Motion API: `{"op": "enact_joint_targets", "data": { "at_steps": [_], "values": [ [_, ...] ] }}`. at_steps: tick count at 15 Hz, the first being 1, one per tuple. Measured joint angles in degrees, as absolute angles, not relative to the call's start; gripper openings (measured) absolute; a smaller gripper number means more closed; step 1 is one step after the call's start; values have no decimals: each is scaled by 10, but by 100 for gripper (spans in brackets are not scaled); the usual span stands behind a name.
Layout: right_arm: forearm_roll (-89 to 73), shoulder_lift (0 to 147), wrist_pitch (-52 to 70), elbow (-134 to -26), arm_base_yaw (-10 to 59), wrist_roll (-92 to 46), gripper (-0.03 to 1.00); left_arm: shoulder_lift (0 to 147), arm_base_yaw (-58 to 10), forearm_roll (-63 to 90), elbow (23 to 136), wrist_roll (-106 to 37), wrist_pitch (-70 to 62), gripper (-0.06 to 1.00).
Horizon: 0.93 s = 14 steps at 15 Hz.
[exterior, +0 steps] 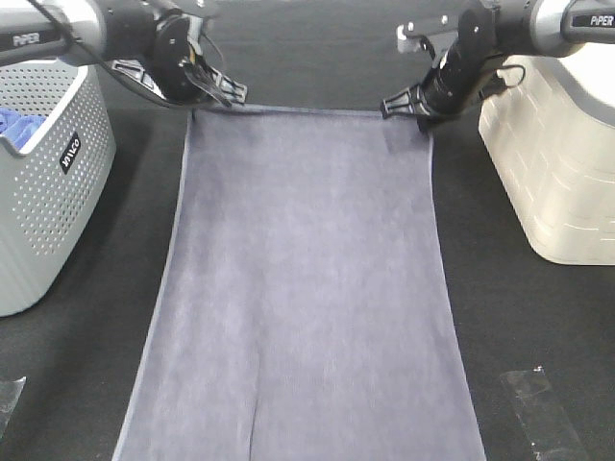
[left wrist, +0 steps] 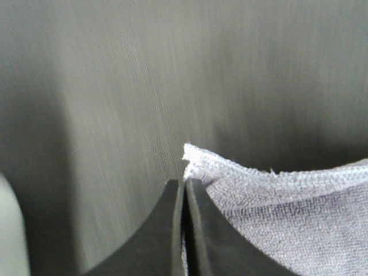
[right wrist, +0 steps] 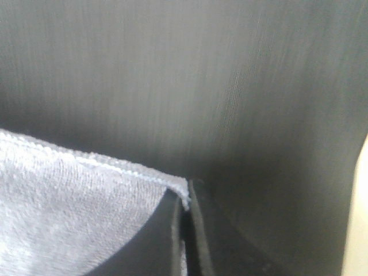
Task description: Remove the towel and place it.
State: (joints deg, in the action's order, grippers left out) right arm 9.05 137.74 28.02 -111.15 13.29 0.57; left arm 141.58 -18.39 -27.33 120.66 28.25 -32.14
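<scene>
Grey-lavender terry towel [exterior: 307, 288] has its far edge lifted, stitched corners pinched by both hands.

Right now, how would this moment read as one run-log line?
left gripper: shut on towel corner | right gripper: shut on other corner | towel: far edge lifted above black table

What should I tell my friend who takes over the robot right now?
Left hand: shut on the far left corner of the towel.
Right hand: shut on the far right corner.
Towel: stretched long with its far edge lifted above the black table, between the grey basket on the left and the cream basket on the right.
Done: both corners are gripped.
Left: move the towel and put it down in its place, then let go.
</scene>
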Motion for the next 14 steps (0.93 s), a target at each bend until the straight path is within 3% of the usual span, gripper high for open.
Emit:
{"op": "enact_joint_targets", "data": {
  "at_steps": [10, 14],
  "values": [
    [170, 1377, 22, -1112, 121, 7, 0, 1447, -125, -297, 1207, 320, -32, 0],
    [170, 1408, -82, -1112, 112, 8, 0, 1509, -125, -300, 1268, 319, 59, 0]
  ]
}}
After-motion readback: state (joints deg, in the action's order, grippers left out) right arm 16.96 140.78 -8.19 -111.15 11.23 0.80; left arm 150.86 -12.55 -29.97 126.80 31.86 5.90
